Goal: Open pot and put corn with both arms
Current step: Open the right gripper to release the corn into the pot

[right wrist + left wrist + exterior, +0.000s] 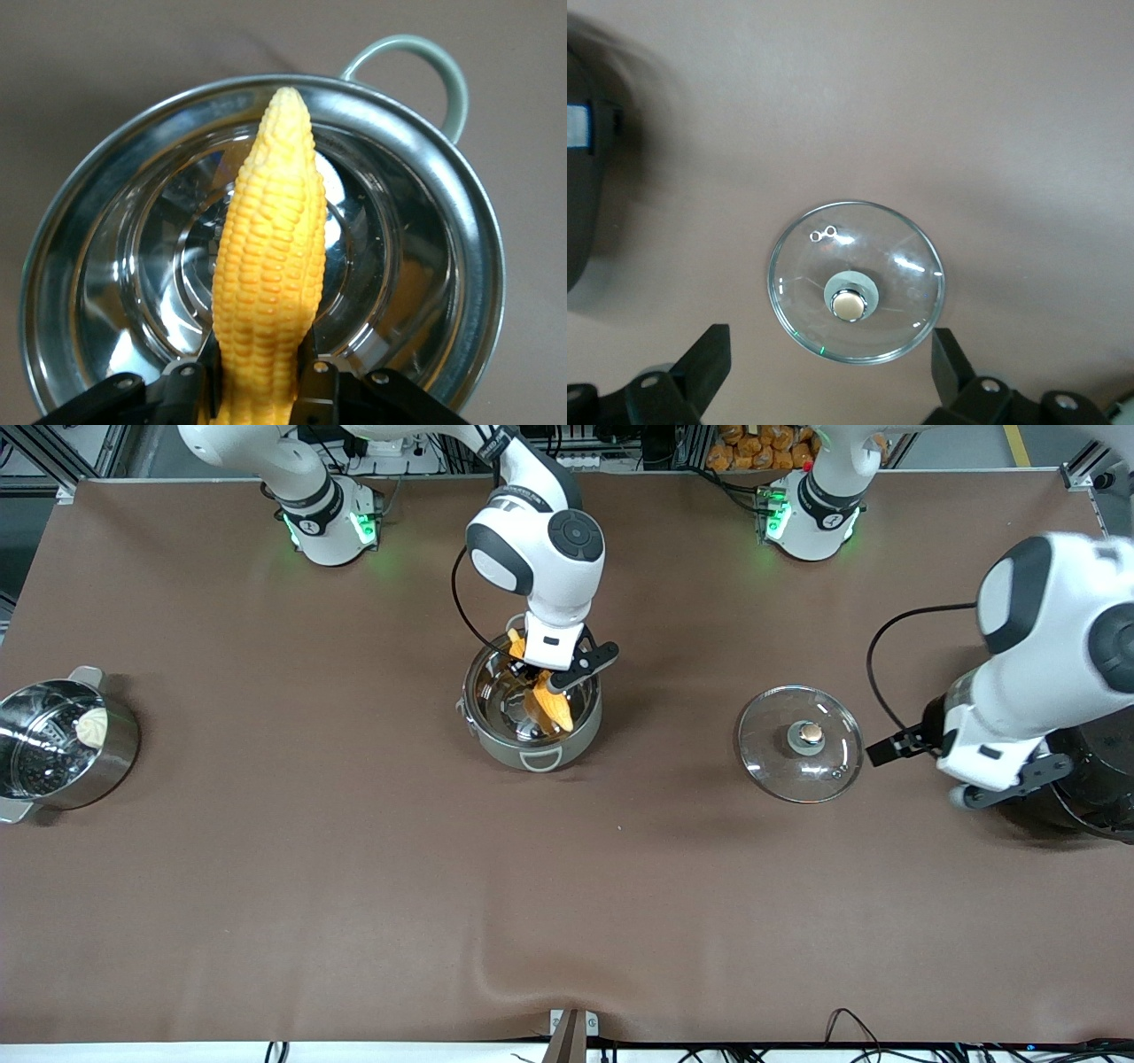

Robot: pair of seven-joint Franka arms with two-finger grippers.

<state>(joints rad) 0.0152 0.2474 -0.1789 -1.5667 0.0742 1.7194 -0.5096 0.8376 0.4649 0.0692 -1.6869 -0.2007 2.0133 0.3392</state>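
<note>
I see the pot [530,713] mid-table with its lid [800,743] off, flat on the table toward the left arm's end. The right gripper [554,682] hangs over the pot — the corn [547,705] clamped between its fingers, tip down inside the rim. The left gripper [921,766] hovers spread just beside the lid, over bare table near a black cooker [1085,779] — a steamer pot [62,744] sits at the right arm's end.

Lighting evenly from overhead, leaving only soft, short shadows under the grey-beige steel pot [532,717] and the clear glass lid with tan knob [801,742] on the brown cloth-covered surface [354,868]. Glowing green at both arm bases. Glaring in white streaks across the pot's shiny inner wall [425,266] and the lid's dome [908,261]. Blurring along the white left arm's casing in the front view and at the dark edge of the left wrist view.
</note>
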